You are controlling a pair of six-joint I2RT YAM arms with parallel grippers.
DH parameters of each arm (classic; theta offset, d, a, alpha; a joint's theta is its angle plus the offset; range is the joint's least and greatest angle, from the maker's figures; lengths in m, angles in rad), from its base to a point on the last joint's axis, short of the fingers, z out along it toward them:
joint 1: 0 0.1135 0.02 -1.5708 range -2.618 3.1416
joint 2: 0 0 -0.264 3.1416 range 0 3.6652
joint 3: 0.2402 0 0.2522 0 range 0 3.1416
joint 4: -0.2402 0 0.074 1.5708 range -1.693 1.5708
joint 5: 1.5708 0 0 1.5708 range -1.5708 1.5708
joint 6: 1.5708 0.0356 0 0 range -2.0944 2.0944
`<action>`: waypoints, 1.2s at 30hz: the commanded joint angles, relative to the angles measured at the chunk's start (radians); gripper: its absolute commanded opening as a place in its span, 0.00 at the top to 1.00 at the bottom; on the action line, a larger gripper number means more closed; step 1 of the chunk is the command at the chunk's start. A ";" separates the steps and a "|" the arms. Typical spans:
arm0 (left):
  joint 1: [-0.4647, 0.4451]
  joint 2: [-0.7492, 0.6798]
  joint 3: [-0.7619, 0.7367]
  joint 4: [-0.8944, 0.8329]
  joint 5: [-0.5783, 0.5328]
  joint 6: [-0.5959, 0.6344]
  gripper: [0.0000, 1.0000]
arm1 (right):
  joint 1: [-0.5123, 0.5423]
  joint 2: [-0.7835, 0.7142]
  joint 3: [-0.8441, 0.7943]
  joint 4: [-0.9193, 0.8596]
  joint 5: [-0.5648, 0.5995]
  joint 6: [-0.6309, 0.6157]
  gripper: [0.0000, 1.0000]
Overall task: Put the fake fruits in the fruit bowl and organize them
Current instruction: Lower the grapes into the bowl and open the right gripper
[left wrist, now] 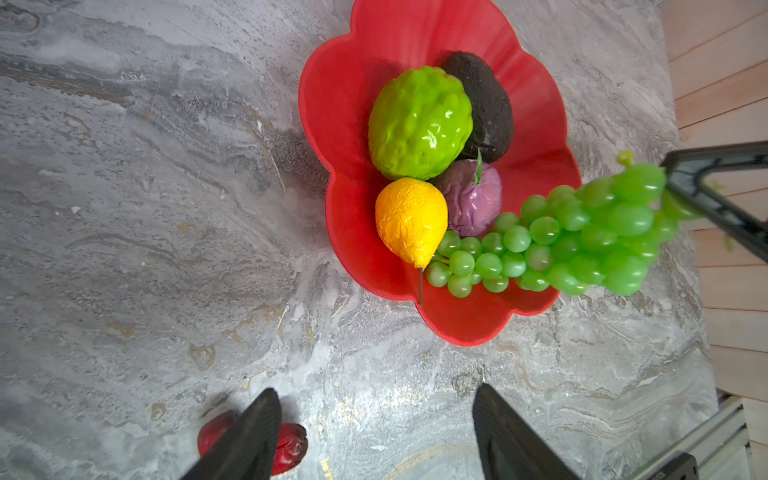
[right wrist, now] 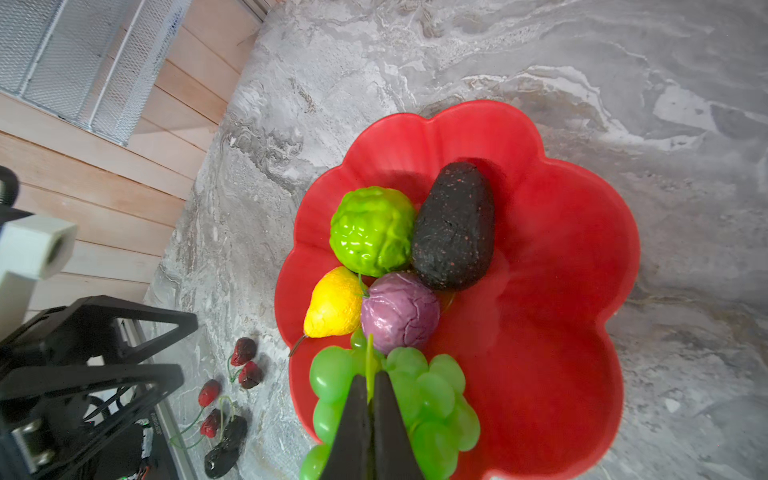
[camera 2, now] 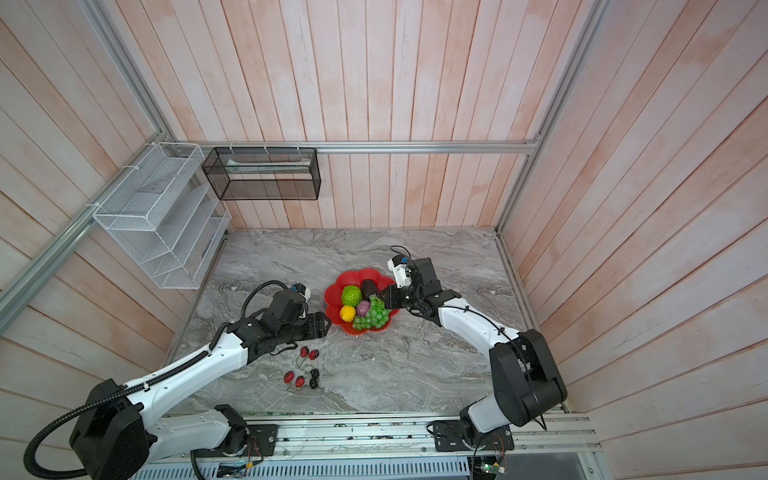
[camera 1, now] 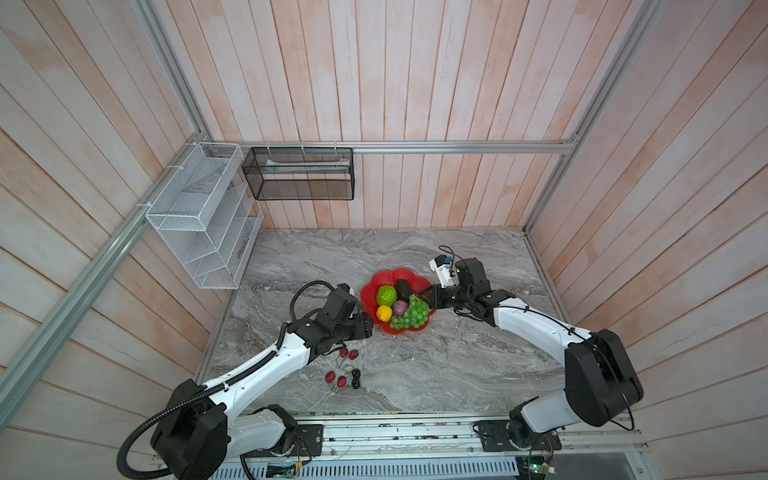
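Five fruits sat in the fruit bowl (camera 1: 386, 277). The lime-green ball (camera 1: 386, 295), avocado (camera 1: 402, 287), lemon (camera 1: 384, 312) and purple fruit (camera 1: 400, 307) were bunched together, and the grape bunch (camera 1: 411, 316) lay draped along the near rim.

The right gripper (right wrist: 370, 376) was pinched tight on the bunch's stem, with only the thin green stalk between its fingers. The stem end was lifted toward the right arm. The tail trailed down beside the lemon and looked to be resting in the dish, so the bunch's long axis ran slantwise from that grip to the lemon.

On the other side, the left gripper (left wrist: 374, 399) hung just off the bowl's left rim, jaws apart, nothing between them.

Three items remained on the table (camera 1: 457, 374): the nearer cherry pair (camera 1: 348, 354), a second cherry pair (camera 1: 336, 379) and the black berries (camera 1: 355, 378) just beside it. All lay on the left arm's side, well apart from the right gripper.

Here was the relation that mattered. The nearer cherry pair lay behind the left fingertips, toward that arm's own base, and one finger half hid it in the left wrist view. The left arm was clearly the closer one. By my read it would have to draw back and drop rather than reach forward. The stems were too thin to trace from above.
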 commanded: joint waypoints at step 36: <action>-0.005 -0.052 -0.057 -0.052 0.053 -0.099 0.26 | -0.069 0.307 0.271 -0.055 0.083 -0.215 0.88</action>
